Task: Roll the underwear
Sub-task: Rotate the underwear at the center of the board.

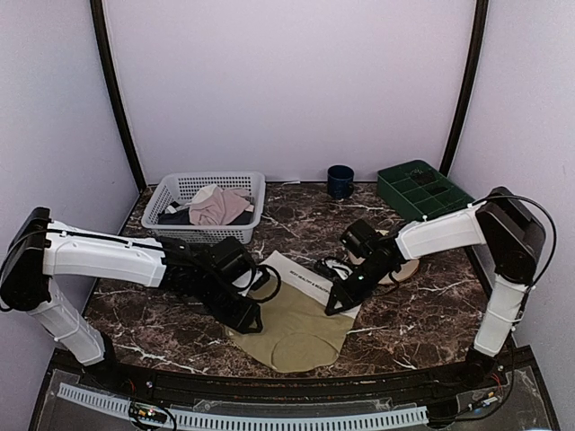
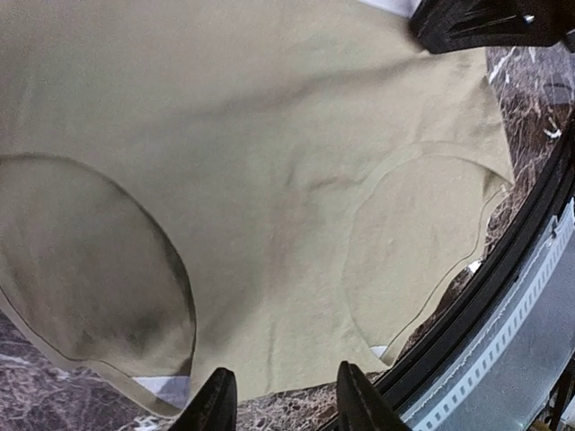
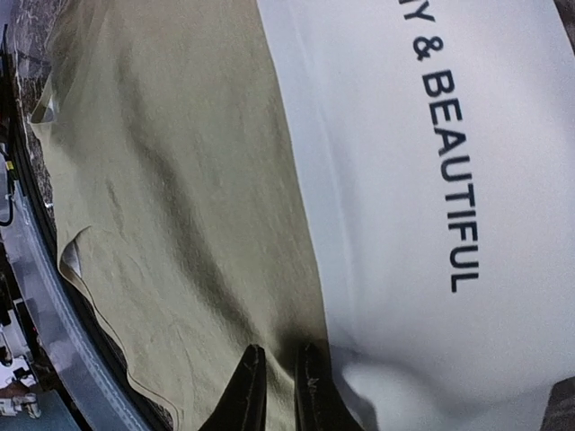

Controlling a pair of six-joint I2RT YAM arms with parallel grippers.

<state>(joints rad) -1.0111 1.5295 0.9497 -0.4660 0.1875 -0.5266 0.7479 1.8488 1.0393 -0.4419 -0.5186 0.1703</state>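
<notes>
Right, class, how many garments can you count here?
3: the olive underwear spread on the table, plus a pink garment and a dark garment in the white basket; others may be hidden beneath.

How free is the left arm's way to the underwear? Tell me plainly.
Probably yes. The left gripper hangs just above the underwear at its edge, fingers apart, with nothing between them and the cloth. The right gripper sits by the waistband on the other side, out of the way.
</notes>
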